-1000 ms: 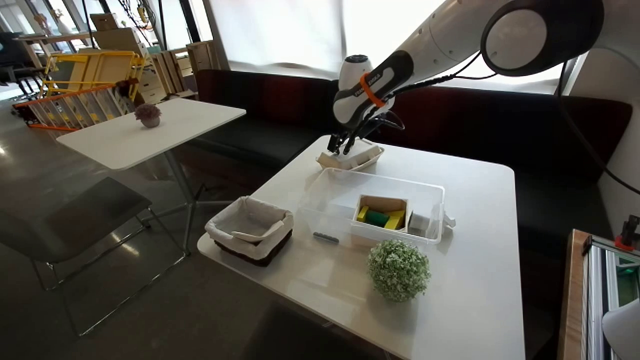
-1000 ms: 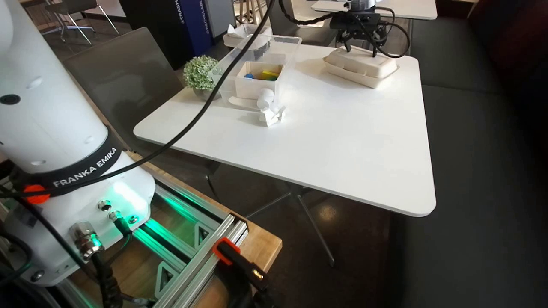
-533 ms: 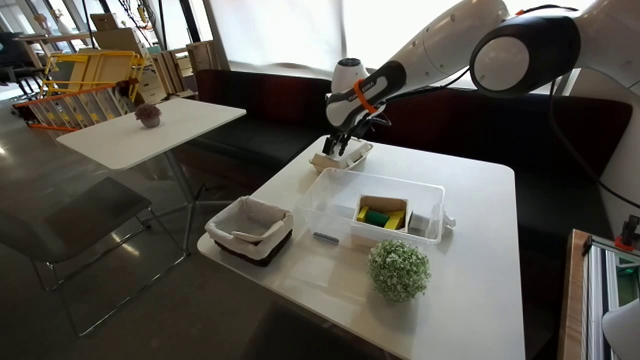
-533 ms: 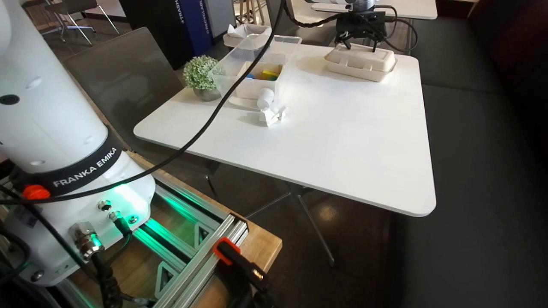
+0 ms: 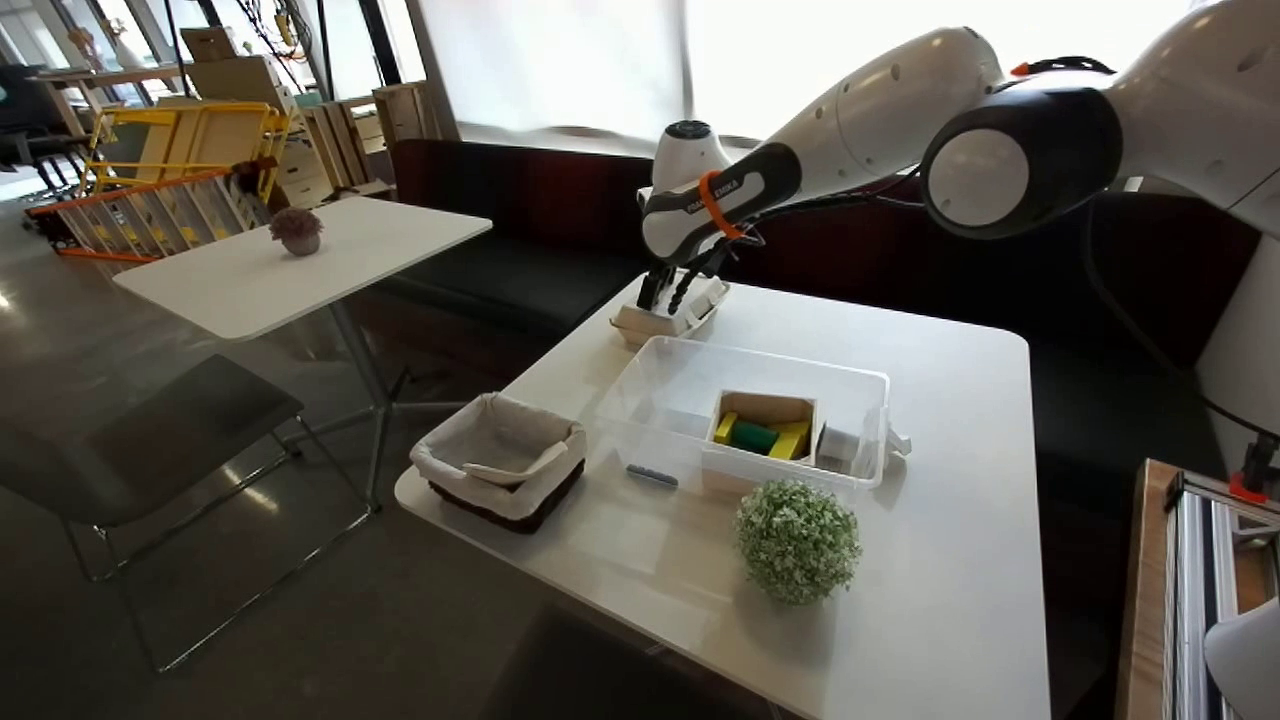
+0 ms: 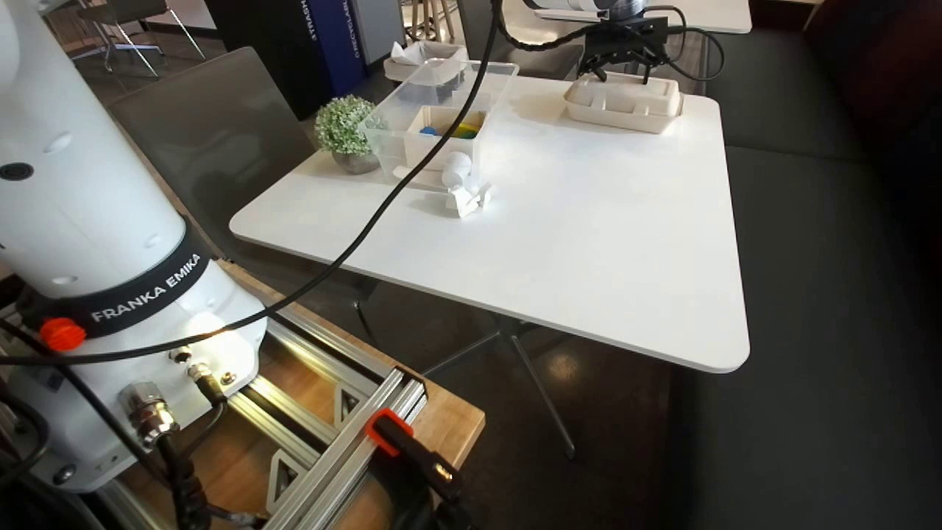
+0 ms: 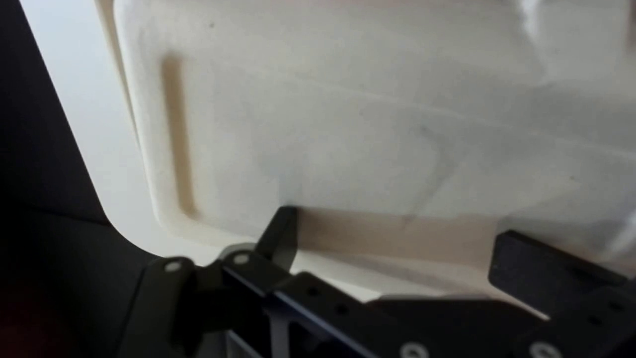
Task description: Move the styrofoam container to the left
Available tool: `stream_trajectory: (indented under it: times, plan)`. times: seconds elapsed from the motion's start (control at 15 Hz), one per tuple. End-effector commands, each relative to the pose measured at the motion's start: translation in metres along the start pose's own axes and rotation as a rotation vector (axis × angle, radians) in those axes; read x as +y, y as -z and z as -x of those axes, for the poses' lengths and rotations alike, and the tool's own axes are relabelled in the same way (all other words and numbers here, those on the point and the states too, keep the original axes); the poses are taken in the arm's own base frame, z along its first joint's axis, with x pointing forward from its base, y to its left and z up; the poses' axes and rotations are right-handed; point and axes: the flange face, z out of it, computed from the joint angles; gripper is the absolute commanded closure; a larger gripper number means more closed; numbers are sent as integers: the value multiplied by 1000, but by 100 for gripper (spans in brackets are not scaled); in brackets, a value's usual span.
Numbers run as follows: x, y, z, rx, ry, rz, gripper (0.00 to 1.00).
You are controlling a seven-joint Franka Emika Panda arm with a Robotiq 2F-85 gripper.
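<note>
Tool (image 7: 397, 226) points down, perhaps tilted, fingers (image 7: 531, 268) apart

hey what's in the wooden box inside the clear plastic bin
The wooden box holds yellow pieces and a green piece; in an exterior view, something blue shows too. What lies beneath them is covered.

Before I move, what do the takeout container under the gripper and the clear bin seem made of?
Takeout container: matte, off-white, probably molded fibre, though foam is possible; its lid shows a pressed-looking groove. Clear bin: smooth, likely rigid plastic; it is see-through and straight-edged.
</note>
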Motion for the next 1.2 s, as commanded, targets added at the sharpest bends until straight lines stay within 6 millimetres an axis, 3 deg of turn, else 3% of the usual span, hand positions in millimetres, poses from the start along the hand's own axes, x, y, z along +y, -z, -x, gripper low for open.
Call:
stream_trajectory:
  times: [0.0,0.53,0.8,1.13]
  plan:
    - [-3,-6,-1,-32,37,-58,0]
    - [10,46,-12,-100,-155,-25,0]
    - [18,76,1,-250,-322,15,0]
    - [21,125,37,-447,-484,-28,0]
